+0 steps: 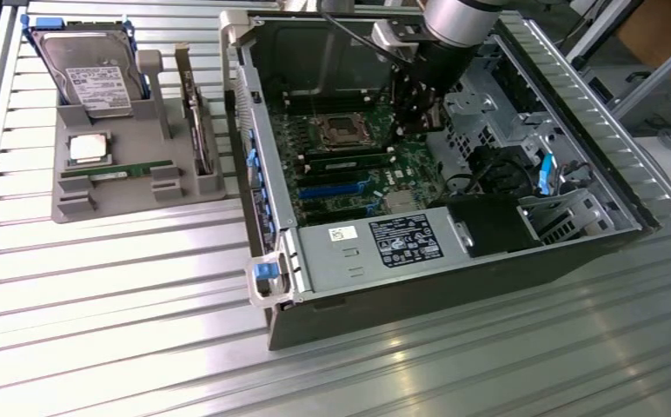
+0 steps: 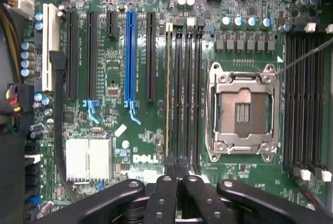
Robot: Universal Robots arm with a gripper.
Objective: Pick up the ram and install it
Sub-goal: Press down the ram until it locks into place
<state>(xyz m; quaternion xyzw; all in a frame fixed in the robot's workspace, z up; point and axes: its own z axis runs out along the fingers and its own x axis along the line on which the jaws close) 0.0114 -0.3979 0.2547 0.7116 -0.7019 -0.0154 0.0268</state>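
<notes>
Hovering inside the case (image 1: pixel 269 139), the tool (image 2: pixel 177 164) is clenched and holds nothing I can see. One ram (image 2: pixel 168 86) is standing in a slot just ahead of its tips, long axis pointing away from it. Another ram (image 1: pixel 116 170) lies in the tray (image 1: pixel 75 207) on the bench (image 1: pixel 103 295), well apart.

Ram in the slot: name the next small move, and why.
Probably a slight press straight down: the shut end effector sits over one end of the ram, which stands upright beside the empty socket; whether it is fully seated cannot be told.
</notes>
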